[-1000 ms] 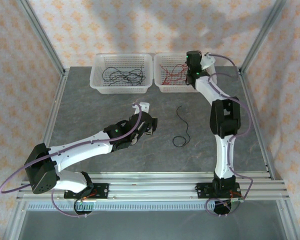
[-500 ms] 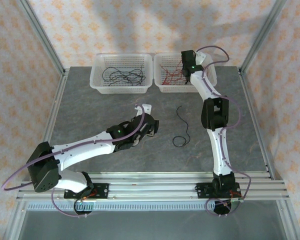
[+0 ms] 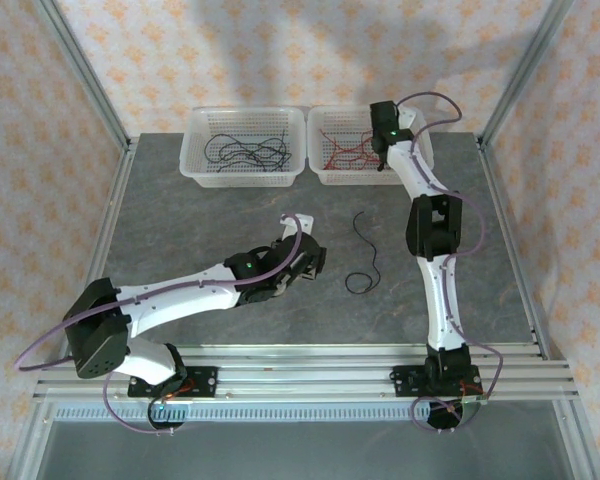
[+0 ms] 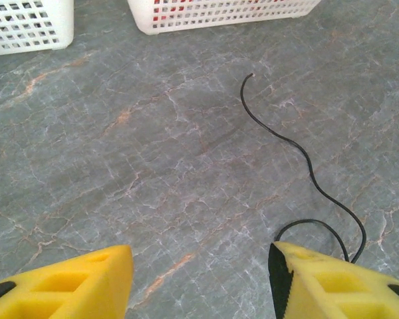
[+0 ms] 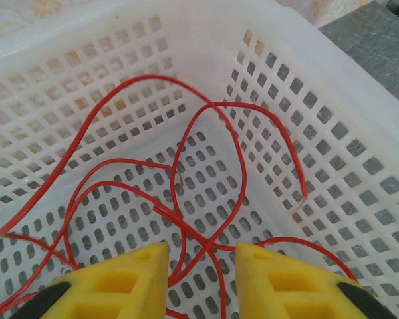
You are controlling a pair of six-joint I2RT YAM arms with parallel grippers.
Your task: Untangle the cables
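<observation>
We count two baskets along the far edge of the tabletop (image 3: 180, 228), left basket (image 3: 242, 178) and right basket (image 3: 340, 178), and one loose black cable (image 4: 310, 171).

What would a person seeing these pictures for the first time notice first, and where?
The red cables curling in the right white basket at the far edge stand out, with the open right end effector just above them. Then a single black cable lies loose on the grey table, its looped end beside the open left end effector.

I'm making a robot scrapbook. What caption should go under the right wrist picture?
Right claw open above red cables looping inside a white basket.
</observation>
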